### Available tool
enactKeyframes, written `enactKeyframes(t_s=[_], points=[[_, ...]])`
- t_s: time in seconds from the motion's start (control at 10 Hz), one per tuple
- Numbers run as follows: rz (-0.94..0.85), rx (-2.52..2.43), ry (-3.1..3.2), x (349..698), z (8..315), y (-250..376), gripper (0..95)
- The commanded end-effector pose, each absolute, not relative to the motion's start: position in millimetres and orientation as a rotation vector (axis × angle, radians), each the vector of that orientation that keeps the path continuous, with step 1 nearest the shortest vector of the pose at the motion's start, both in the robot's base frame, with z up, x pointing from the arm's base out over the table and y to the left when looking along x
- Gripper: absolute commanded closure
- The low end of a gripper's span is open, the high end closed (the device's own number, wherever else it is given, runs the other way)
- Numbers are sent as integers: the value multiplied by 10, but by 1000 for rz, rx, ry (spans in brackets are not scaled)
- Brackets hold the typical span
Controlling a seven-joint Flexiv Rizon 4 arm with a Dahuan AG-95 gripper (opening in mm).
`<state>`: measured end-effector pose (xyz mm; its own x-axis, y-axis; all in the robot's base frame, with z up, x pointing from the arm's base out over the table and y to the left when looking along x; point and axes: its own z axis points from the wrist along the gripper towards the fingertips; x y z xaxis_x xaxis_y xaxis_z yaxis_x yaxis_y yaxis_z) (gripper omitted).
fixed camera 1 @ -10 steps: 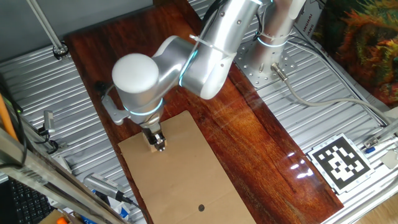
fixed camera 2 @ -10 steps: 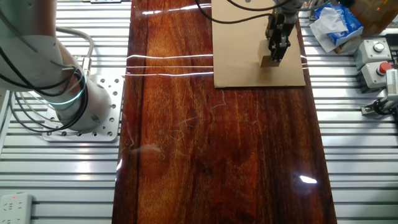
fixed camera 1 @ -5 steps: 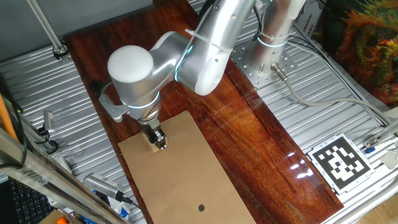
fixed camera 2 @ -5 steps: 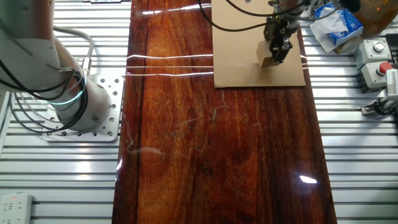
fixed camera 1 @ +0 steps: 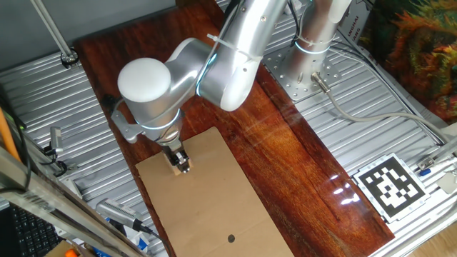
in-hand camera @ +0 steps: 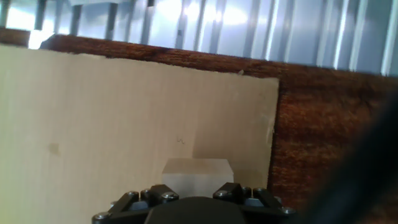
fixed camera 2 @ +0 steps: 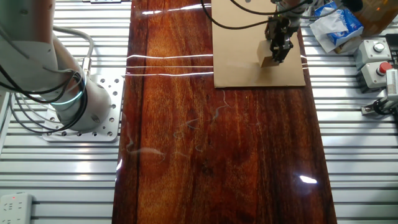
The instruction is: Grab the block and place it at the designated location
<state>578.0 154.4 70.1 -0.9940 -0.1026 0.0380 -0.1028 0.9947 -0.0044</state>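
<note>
Pale tan, the block (in-hand camera: 196, 176) sits on the cardboard sheet (fixed camera 1: 214, 200) near its far left corner, between the partly open fingers of the gripper (fixed camera 1: 181, 164). The black dot (fixed camera 1: 230, 238) lies well apart, near the sheet's near end.

A long worktop (fixed camera 1: 278, 153) of glossy reddish-brown wood runs between ribbed metal surfaces. A flat tan cardboard sheet (fixed camera 1: 214, 207) lies directly on it at one end, reaching the worktop's side edge, and carries a small black dot (fixed camera 1: 230, 238) towards its near end.
</note>
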Motion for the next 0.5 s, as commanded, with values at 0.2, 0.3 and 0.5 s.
enactKeyframes(t_s=[0.2,0.3,0.5], points=[[-74,-153,-3106,5780,702,1545,760],[-72,-132,-3109,5780,702,1545,760],[-72,-105,-3111,5780,702,1545,760]])
